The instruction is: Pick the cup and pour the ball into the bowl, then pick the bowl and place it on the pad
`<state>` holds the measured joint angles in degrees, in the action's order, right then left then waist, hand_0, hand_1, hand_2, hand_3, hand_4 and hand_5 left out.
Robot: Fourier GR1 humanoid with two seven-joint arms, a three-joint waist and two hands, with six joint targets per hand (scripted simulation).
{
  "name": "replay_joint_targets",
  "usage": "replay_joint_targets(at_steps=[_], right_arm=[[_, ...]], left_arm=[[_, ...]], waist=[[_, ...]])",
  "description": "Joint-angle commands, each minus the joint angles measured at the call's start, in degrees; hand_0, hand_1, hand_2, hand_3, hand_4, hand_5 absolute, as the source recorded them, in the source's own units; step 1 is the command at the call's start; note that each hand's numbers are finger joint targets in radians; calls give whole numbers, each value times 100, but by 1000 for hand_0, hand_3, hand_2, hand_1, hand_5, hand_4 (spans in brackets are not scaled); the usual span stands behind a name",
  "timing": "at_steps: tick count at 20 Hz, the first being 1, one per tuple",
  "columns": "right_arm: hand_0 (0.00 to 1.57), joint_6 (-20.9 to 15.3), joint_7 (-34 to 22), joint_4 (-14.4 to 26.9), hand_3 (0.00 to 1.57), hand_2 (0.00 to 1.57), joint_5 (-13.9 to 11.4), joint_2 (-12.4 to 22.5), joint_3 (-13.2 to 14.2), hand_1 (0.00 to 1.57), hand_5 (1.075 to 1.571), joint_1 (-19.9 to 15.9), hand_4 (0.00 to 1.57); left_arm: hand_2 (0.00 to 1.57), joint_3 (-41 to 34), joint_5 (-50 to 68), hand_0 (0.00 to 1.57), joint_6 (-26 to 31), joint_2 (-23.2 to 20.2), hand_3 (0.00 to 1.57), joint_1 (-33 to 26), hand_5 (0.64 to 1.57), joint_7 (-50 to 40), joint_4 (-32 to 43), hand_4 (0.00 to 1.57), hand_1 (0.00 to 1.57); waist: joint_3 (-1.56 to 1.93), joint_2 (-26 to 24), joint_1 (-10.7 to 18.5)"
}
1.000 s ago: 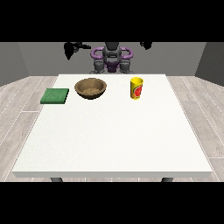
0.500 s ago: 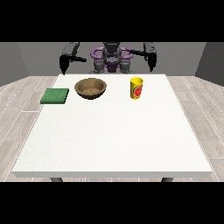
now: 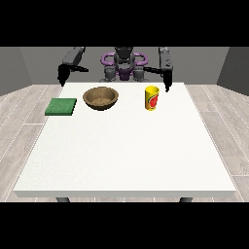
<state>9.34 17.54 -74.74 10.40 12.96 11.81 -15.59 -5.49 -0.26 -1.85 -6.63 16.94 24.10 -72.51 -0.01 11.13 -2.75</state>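
A yellow cup (image 3: pixel 152 97) with a red mark stands upright on the white table (image 3: pixel 126 151), right of centre at the far side. Its inside, and any ball in it, is hidden from this angle. A brown wooden bowl (image 3: pixel 100 97) sits to the cup's left. A flat green pad (image 3: pixel 61 106) lies further left, near the table's edge. The hand at the view's right (image 3: pixel 168 82) hangs above the far edge, just right of and behind the cup, not touching it. The hand at the view's left (image 3: pixel 62 76) hangs beyond the far left corner, behind the pad.
The robot's torso (image 3: pixel 124 65) stands behind the far edge, between the two arms. Wide bare tabletop stretches from the objects to the near edge. Grey plank floor surrounds the table.
Both arms have swung down and outward from beside the torso. The hand at the view's right has come down close to the cup. Cup, bowl and pad have not moved.
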Motion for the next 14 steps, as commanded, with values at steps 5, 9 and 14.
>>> replay_joint_targets(at_steps=[5,9,14], right_arm=[[0,482,450,521,0,0,83,236,164,0,1562,125,0],[0,547,742,1073,0,0,133,369,388,0,1558,-123,0],[0,703,972,1495,0,0,226,554,575,0,1559,-310,0]], left_arm=[[0,-260,-76,0,-280,180,0,455,1278,915,1474,0,0],[0,-229,-143,0,-219,222,0,546,1267,1546,1973,0,0],[0,-472,-16,0,-197,37,0,978,1219,1688,2496,0,0]], waist=[[0,14,-243],[1,195,-73],[1,280,-77]])
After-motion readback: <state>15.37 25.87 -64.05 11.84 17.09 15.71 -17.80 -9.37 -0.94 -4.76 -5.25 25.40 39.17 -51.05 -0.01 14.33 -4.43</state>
